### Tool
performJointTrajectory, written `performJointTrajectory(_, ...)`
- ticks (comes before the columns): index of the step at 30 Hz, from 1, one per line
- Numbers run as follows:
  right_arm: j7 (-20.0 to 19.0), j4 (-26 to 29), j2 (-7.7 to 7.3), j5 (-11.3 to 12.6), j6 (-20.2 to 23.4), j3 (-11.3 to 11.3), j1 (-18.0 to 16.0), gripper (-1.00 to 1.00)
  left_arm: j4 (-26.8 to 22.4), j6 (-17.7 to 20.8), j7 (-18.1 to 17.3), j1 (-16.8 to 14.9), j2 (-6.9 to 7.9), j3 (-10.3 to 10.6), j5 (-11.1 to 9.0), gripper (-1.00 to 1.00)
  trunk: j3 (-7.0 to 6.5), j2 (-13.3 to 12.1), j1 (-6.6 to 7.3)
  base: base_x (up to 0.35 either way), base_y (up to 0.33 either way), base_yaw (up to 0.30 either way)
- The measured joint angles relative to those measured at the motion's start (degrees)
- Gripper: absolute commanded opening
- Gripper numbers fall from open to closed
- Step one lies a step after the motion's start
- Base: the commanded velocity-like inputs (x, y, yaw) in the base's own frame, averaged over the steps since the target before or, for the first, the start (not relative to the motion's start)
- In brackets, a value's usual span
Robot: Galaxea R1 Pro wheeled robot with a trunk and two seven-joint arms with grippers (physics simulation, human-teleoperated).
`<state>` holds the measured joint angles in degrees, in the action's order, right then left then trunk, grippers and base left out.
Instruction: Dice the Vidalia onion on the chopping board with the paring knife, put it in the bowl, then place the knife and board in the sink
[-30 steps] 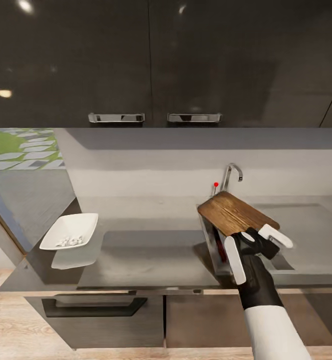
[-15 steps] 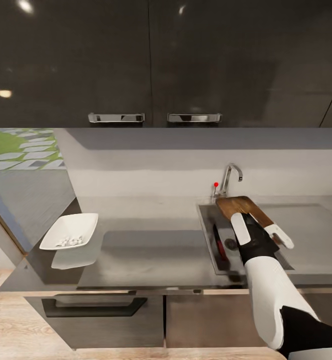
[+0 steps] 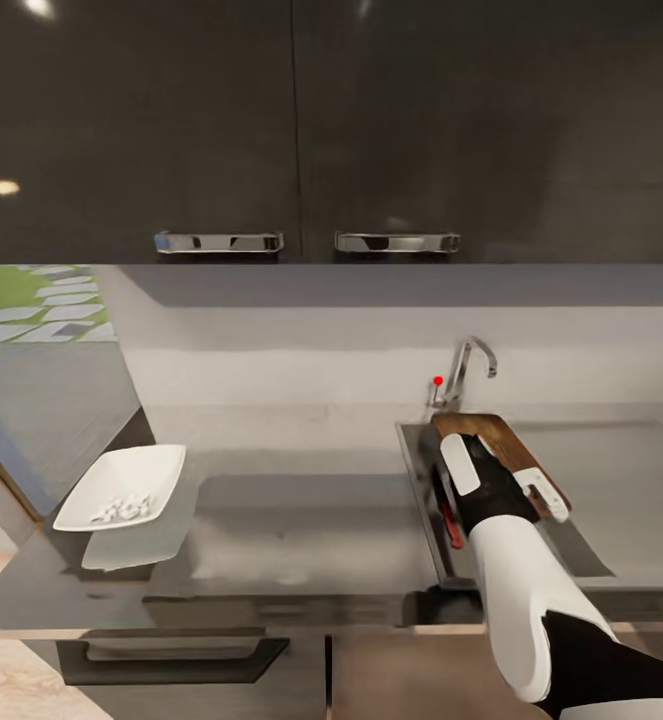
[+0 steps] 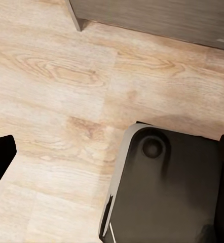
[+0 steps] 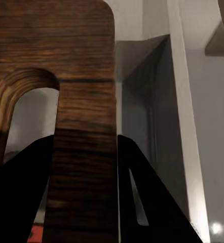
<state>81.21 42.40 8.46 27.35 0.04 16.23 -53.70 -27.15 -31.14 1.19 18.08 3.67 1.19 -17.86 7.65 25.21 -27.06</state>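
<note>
My right gripper (image 3: 501,478) is shut on the handle end of the brown chopping board (image 3: 483,432), which lies tilted over the back of the sink (image 3: 423,478), below the tap (image 3: 469,364). In the right wrist view the chopping board (image 5: 84,101) with its slot handle sits between my dark fingers (image 5: 142,202). The paring knife's red handle (image 3: 453,522) lies in the sink, left of my wrist. The white bowl (image 3: 121,482) stands at the countertop's (image 3: 301,510) left end and holds small pale onion pieces (image 3: 121,509). My left gripper (image 4: 112,157) hangs open over the floor.
Dark wall cabinets with steel handles (image 3: 396,242) hang above the counter. The drainboard (image 3: 621,470) stretches right of the sink. In the left wrist view the robot's dark base (image 4: 168,192) rests on the pale wood floor (image 4: 56,91).
The right arm reached forward and lowered the board from a raised tilt over the sink's front down toward its back. The head view also shifted closer.
</note>
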Motion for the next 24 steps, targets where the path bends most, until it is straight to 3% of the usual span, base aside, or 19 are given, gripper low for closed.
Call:
performJointTrajectory(10, -0.53, -6.47, 0.05, 0.11, -3.27, -0.01, 0.01, -1.00, 0.00, 0.00, 0.00, 0.00, 0.00, 0.00, 0.00, 1.00, 0.64, 0.00, -0.01, 0.007, 0.000, 0.000)
performJointTrajectory(24, -0.72, -7.49, 0.03, 0.10, -3.48, -0.03, 0.07, -1.00, -0.02, 0.00, 0.00, 0.01, 0.00, 0.00, 0.00, 1.00, 1.89, 0.00, 0.00, 0.133, 0.000, 0.033)
